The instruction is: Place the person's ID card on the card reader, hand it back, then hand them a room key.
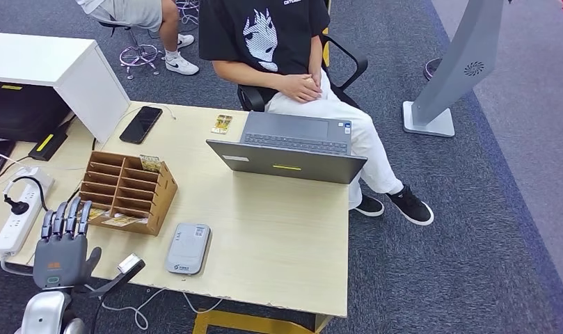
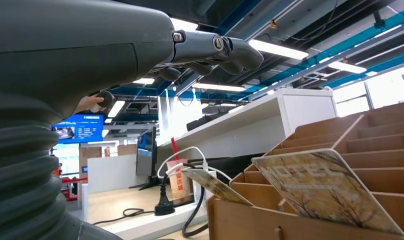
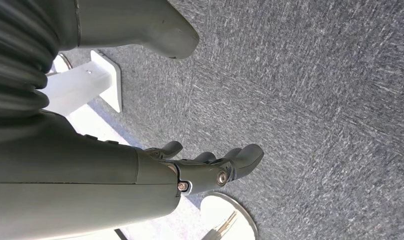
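A small card lies flat on the desk near the far edge, just left of the open laptop and in front of the seated person, whose hands rest in their lap. The grey card reader sits near the desk's front edge, well apart from that card. Just left of it stands a wooden slotted organizer with patterned room key cards leaning in its slots. The left hand hovers beside the organizer's front left corner, fingers extended, close together and holding nothing. A black phone lies behind the organizer, and a white power strip lies at the desk's left. The right hand hangs over grey carpet, fingers extended and holding nothing.
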